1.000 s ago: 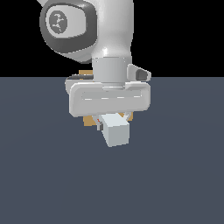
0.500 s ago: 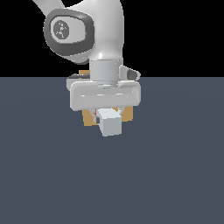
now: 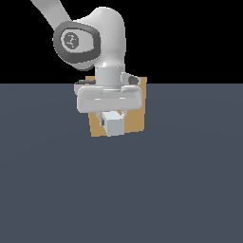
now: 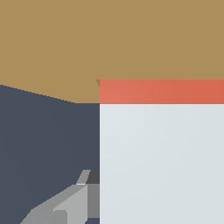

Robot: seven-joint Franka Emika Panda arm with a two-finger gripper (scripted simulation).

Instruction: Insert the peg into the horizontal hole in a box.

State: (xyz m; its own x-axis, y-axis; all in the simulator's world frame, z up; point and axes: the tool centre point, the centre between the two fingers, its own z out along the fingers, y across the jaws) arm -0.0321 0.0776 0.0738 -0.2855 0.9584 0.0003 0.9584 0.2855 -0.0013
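Slate floor (image 3: pixel 190 180), black backdrop (featureless), tan box (image 3: pixel 135 121)

Box wall dead ahead, open counter everywhere else.

The tan box (image 3: pixel 134 121) stands right behind my hand (image 3: pixel 110 115) and blocks the way forward; in the wrist view its face (image 4: pixel 109 39) fills the whole far side, with the peg (image 4: pixel 162 144) I hold running up against it, its red stretch meeting the tan. The dark counter (image 3: pixel 190 180) lies bare to the exterior view's left and right of the box and across the whole near side, so there I could pass freely.
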